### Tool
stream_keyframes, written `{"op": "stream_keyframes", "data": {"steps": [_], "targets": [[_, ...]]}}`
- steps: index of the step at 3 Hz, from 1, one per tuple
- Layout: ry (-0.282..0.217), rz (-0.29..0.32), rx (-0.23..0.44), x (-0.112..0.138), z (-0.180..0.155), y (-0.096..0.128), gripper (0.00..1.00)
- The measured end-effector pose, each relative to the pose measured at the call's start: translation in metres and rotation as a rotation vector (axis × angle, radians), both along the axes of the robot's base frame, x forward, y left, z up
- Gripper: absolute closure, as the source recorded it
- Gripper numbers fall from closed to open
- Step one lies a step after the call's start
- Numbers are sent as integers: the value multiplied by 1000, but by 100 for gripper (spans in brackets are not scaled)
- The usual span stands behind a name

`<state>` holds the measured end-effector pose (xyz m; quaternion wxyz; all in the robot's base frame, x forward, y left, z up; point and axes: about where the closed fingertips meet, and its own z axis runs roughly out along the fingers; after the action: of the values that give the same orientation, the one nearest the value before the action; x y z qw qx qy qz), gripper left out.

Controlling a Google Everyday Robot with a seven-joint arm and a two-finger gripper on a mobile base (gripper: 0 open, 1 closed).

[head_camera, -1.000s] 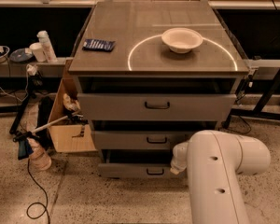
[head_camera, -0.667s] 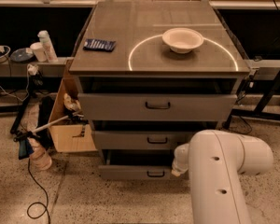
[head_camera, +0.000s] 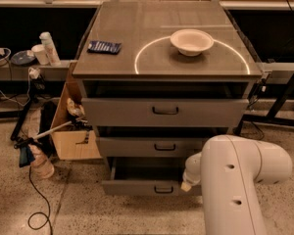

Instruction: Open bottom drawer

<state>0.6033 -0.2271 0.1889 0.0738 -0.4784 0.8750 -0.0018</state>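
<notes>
The bottom drawer (head_camera: 137,187) is the lowest and narrowest of three grey drawer fronts. It has a small black loop handle (head_camera: 164,189) at its centre. It stands pulled out a short way, and the dark inside of its tray (head_camera: 147,169) shows behind the front. My white arm (head_camera: 235,185) comes in from the lower right and covers the drawer's right end. My gripper (head_camera: 187,184) is at the arm's tip, just right of the handle and against the drawer front. It is mostly hidden by the arm.
The middle drawer (head_camera: 157,147) and top drawer (head_camera: 164,111) stand slightly out above. On the cabinet top are a white bowl (head_camera: 191,41) and a dark blue packet (head_camera: 104,47). A cardboard box (head_camera: 73,136), cables and bottles lie on the floor to the left.
The bottom drawer front has come out a little further toward the camera. My arm has shifted slightly to the right and back with it.
</notes>
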Motion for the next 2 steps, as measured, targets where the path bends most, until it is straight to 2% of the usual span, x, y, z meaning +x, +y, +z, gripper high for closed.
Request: {"op": "stream_keyframes", "data": {"steps": [1,2], "targets": [[0,0,0,0,0,0,100],[12,-6,6,-11,-1,0,100]]}}
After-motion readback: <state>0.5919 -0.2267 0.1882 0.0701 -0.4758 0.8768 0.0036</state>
